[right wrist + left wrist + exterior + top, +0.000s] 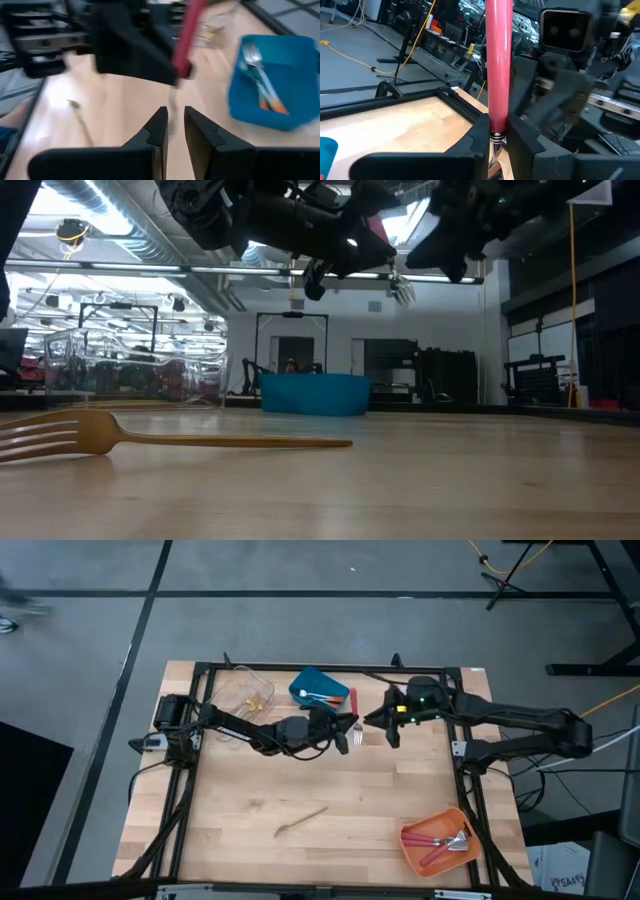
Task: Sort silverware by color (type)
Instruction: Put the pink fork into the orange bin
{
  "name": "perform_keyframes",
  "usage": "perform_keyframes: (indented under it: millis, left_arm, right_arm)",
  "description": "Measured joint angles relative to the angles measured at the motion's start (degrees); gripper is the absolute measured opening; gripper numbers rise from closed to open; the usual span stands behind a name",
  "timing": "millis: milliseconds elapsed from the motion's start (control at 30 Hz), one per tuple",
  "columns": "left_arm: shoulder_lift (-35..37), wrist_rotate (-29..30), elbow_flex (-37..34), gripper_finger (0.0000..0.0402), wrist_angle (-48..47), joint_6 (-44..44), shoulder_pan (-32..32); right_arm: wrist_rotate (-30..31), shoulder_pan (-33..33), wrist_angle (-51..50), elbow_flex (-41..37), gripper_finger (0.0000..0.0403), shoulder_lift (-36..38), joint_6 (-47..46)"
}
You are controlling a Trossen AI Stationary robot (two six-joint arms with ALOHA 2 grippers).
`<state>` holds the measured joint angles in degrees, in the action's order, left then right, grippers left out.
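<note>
I am mid-handover at the centre top of the high view: my left jaws (497, 137) are clamped on the pink-handled fork (498, 60), slim and glossy with a silver neck, held above the bench (330, 840). My right jaws (174, 131) hover just beside it, slightly apart, holding nothing. Next, I judge, they must close on the fork and carry it to the orange bin (412, 848) at lower right. A matte gold fork (300, 819) lies on the pale wood.

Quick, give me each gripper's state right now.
Left gripper: shut on the pink-handled fork, held above the table.
Right gripper: empty, fingers slightly apart, facing the left gripper and the fork.
</note>
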<state>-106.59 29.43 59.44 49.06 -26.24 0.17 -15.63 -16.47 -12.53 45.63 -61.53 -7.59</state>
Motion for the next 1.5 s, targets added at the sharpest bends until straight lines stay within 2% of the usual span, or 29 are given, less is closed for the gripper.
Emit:
perform_keyframes:
  millis: [100, 200, 567, 1167, 1500]
  left_arm:
    - [0.0, 0.1, 0.0, 0.0039, 0.0, 0.0, 0.1]
    - [0.0, 1.1, 0.0, 0.0039, -0.1, 0.0, 0.1]
    - [0.0, 1.2, 0.0, 0.0039, 0.4, -0.2, 0.1]
    - [0.0, 1.4, 0.0, 0.0039, 1.2, -0.2, 0.1]
    - [0.0, 1.2, 0.0, 0.0039, 1.2, -0.2, 0.1]
  right_arm:
    - [-3.7, 0.0, 2.4, 0.0, 0.0053, -1.0, 0.3]
    - [-4.9, 0.0, 2.4, 0.0, 0.0053, -1.1, 0.4]
    - [0.1, 0.0, 3.6, 0.0, 0.0053, -1.1, 0.5]
    - [-0.9, 0.0, 12.8, 0.0, 0.0053, -8.0, 0.6]
    - [-0.5, 0.0, 13.1, 0.0, 0.0048, -8.4, 2.1]
